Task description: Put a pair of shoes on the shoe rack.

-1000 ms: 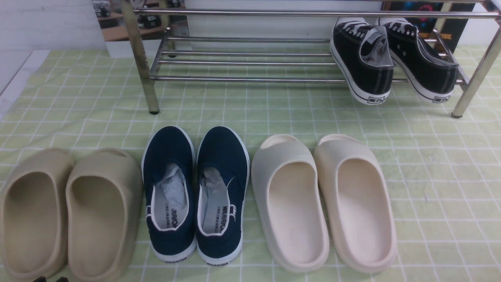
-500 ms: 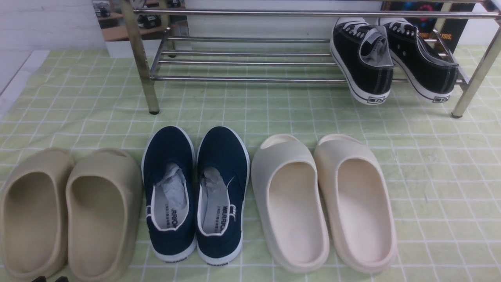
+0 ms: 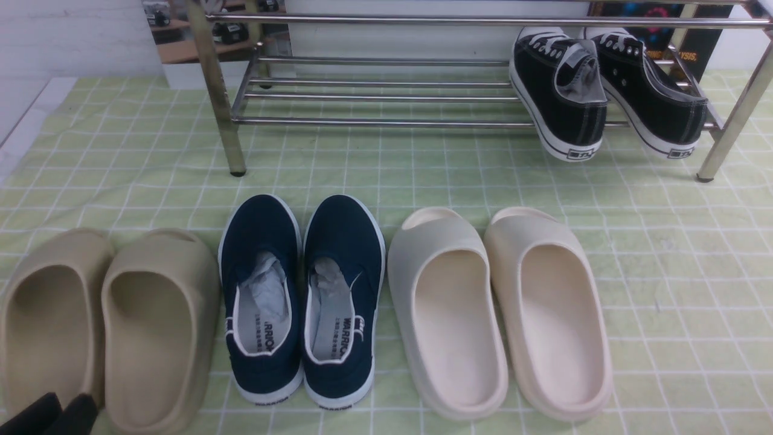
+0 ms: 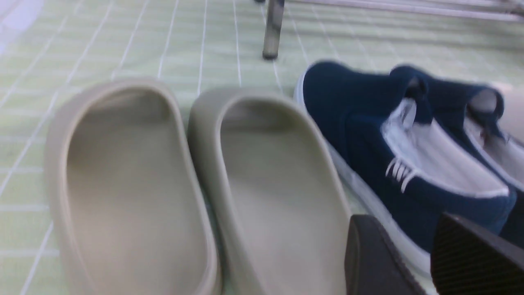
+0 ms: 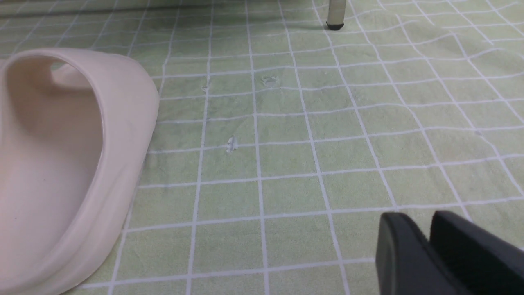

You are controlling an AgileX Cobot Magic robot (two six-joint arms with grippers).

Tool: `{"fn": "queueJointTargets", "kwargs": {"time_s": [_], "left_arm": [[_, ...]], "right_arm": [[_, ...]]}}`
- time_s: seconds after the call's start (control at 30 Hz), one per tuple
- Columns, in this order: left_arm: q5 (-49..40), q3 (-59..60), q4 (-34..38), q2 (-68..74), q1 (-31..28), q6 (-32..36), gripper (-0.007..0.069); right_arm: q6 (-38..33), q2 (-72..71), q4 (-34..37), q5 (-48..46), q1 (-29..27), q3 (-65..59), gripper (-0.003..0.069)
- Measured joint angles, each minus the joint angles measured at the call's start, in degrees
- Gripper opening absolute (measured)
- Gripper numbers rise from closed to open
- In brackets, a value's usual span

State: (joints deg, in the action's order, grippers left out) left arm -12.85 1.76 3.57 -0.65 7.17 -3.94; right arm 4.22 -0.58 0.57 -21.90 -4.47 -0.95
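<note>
— Since the shoe rack [image 3: 386, 121] is the only holder in view, what sits in it?

— One pair of black sneakers [image 3: 564, 90], at the right end of its lower tier, toes to the back and heels hanging over the front bar. Grey paper [image 3: 583, 72] fills the left one's opening. No other shoes are on the lower bars.

— And the other shoes?

— All on the green checked surface [image 3: 664, 241] in front of the rack, in a row, heels toward the robot: tan slides [image 3: 109, 326] on the left, navy slip-ons [image 3: 302, 302] in the middle, cream slides [image 3: 501, 314] on the right. Each navy shoe has crumpled white paper [image 3: 266, 284] stuffed inside; the slides show only bare footbeds.

— Where are the arms?

— Left end effector [image 3: 63, 400] shows at the front view's lower left corner, just over the heel of the outer tan slide. Its fingers [image 4: 368, 258] stand a narrow gap apart and hold nothing.

— The right one?

— Right end effector [image 5: 417, 221] appears only in its wrist view, low over bare cloth beside a cream slide, fingers slightly apart, gripping nothing.
</note>
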Motion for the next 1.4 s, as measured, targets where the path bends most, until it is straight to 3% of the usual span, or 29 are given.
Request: {"fn": "queueJointTargets", "kwargs": {"time_s": [0.43, 0.53, 0.57, 0.63, 0.73, 0.8, 0.83, 0.9, 1.0, 1.13, 1.3, 1.4], "left_arm": [[33.0, 0.0, 0.7, 0.0, 0.0, -1.8, 0.0239], [45.5, 0.0, 0.9, 0.0, 0.0, -10.2, 0.0239], [53.7, 0.0, 1.1, 0.0, 0.0, -17.6, 0.0239], [56.8, -1.2, 1.1, 0.0, 0.0, -21.8, 0.0239], [45.3, -8.6, -0.1, 0.0, 0.0, -24.1, 0.0239], [31.2, -17.1, -2.0, 1.5, 0.0, -24.3, 0.0239], [29.5, -17.1, -2.3, 1.5, 0.0, -24.3, 0.0239], [7.2, -28.7, -5.4, 8.2, 0.0, -24.3, 0.0239], [-12.3, -36.0, -7.2, 16.7, 0.0, -24.4, 0.0239], [-19.3, -38.9, -7.5, 27.8, 0.0, -24.6, 0.0239], [-16.9, -39.0, -6.1, 40.5, 0.0, -24.6, 0.0239], [-16.7, -40.9, 0.2, 48.5, 0.0, -23.8, 0.0239]], "right_arm": [[0.0, 0.0, 0.0, 0.0, 0.0, 0.0, 0.0163], [0.0, 0.0, 0.0, 0.0, 0.0, 0.0, 0.0167], [0.0, 0.0, 0.0, 0.0, 0.0, 0.0, 0.0169], [0.0, 0.0, 0.0, 0.0, 0.0, 0.0, 0.0174], [0.0, 0.0, 0.0, 0.0, 0.0, 0.0, 0.0177], [0.0, 0.0, 0.0, 0.0, 0.0, 0.0, 0.018], [0.0, 0.0, 0.0, 0.0, 0.0, 0.0, 0.0181], [0.0, 0.0, 0.0, 0.0, 0.0, 0.0, 0.0183], [0.0, 0.0, 0.0, 0.0, 0.0, 0.0, 0.0186], [0.0, 0.0, 0.0, 0.0, 0.0, 0.0, 0.0194], [0.0, 0.0, 0.0, 0.0, 0.0, 0.0, 0.0201], [0.0, 0.0, 0.0, 0.0, 0.0, 0.0, 0.0204]]}}
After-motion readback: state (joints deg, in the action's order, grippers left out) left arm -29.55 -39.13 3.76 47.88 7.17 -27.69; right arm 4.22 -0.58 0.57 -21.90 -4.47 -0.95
